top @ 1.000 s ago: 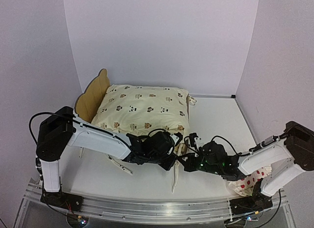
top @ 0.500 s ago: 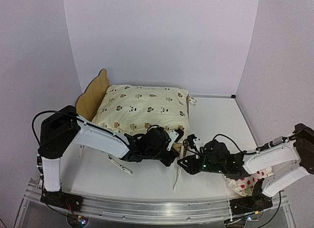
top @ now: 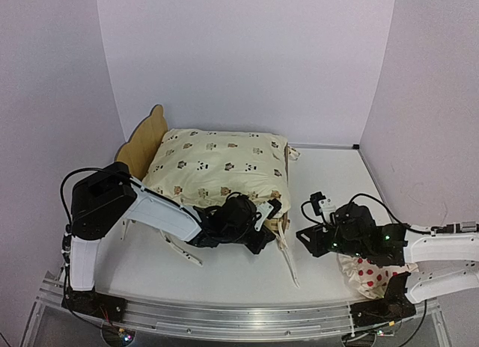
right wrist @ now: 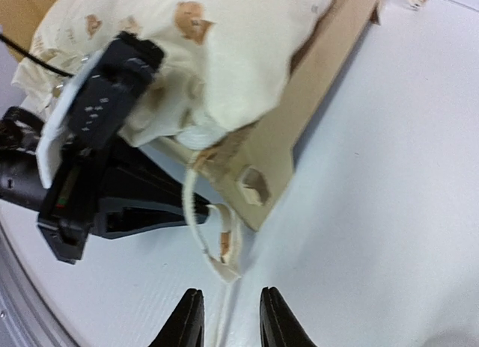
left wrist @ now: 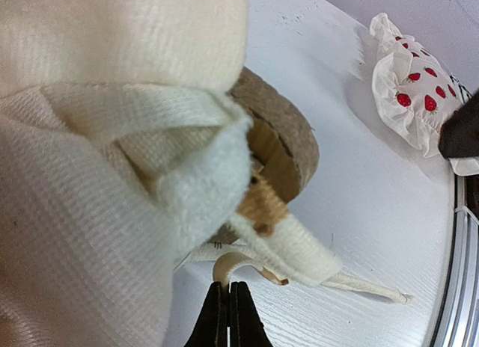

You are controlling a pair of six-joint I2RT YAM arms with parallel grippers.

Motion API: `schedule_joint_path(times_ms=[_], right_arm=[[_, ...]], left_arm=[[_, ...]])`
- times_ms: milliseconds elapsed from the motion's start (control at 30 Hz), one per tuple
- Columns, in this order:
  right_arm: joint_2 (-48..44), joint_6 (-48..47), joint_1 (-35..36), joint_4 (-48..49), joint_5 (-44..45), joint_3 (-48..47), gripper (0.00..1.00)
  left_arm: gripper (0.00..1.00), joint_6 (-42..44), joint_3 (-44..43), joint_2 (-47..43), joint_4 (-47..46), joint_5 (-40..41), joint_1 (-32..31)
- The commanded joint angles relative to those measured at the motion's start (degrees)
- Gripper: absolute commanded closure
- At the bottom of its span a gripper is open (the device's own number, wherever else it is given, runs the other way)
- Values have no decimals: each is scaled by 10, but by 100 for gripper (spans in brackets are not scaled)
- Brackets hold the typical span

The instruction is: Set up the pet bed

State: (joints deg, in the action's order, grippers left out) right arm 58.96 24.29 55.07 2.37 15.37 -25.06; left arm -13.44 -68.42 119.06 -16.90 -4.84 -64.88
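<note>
1. Your left end effector (left wrist: 228, 306) has its fingers pressed flat together, with the cream tie pinched at the tips.
2. Just ahead of its tips a curled loop of the cream tie (left wrist: 299, 253) is held up off the counter (left wrist: 359, 212).
3. Right behind that loop sits a corner of the pet bed (left wrist: 278, 156). Its plywood is half buried under the cover (left wrist: 75, 212), which fills everything ahead and to the left.
4. Far ahead to the right of this end effector lies the red-dotted pillow (left wrist: 412, 93), well apart from the bed.
5. Your right end effector (right wrist: 230, 306) is open, fingers spread. A thin strand of the tie lies beyond the empty gap.
6. Ahead of it and slightly right is the bed's foot rail, with the cover bulging over it. The left arm's wrist lies to its left.
7. From above, the bed stands on the counter beyond both end effectors, with its headboard (top: 142, 145) upright at the far left.
</note>
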Motion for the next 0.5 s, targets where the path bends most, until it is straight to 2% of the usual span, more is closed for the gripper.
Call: schedule_joint_path(times_ms=[0, 233, 467], right_arm=[[14, -21, -22, -46, 65, -6, 77], [117, -57, -29, -35, 29, -59, 90], [184, -66, -34, 15, -40, -86, 92]], left_arm=[[100, 7, -9, 14, -27, -14, 5], [100, 5, -12, 19, -29, -15, 5], [100, 2, -8, 15, -37, -23, 5]])
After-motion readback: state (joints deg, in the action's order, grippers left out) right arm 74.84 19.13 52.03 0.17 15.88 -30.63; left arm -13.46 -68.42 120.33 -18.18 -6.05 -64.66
